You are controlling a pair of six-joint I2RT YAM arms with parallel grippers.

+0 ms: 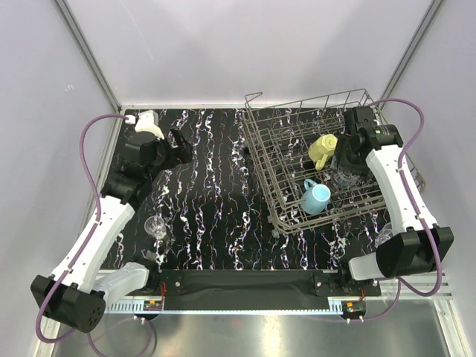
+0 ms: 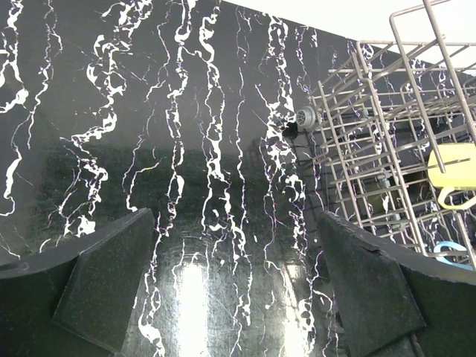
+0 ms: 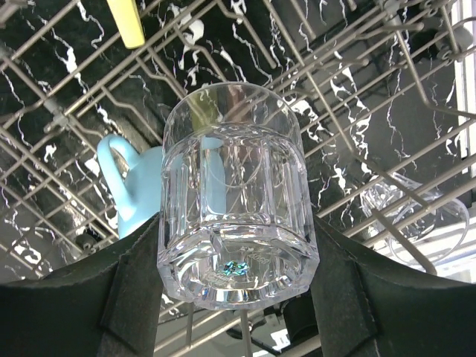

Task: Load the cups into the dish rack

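Top view: left pincer [image 1: 178,149] hovers over the far-left part of the black marbled surface [image 1: 216,186], released, holding nothing. Right pincer [image 1: 343,172] is down inside the dish rack [image 1: 282,126], grasping a clear glass [image 1: 346,181]. Yellow mug [image 1: 323,149] and blue mug [image 1: 316,198] sit in the rack just beside it. 1 other glass [image 1: 156,227] stands on the surface near the left arm.

Left wrist: fingers [image 2: 111,282] wide apart, only surface between them, rack at right.

Right wrist: 2 fingers [image 3: 134,297] press the clear glass's sides, blue mug behind it.
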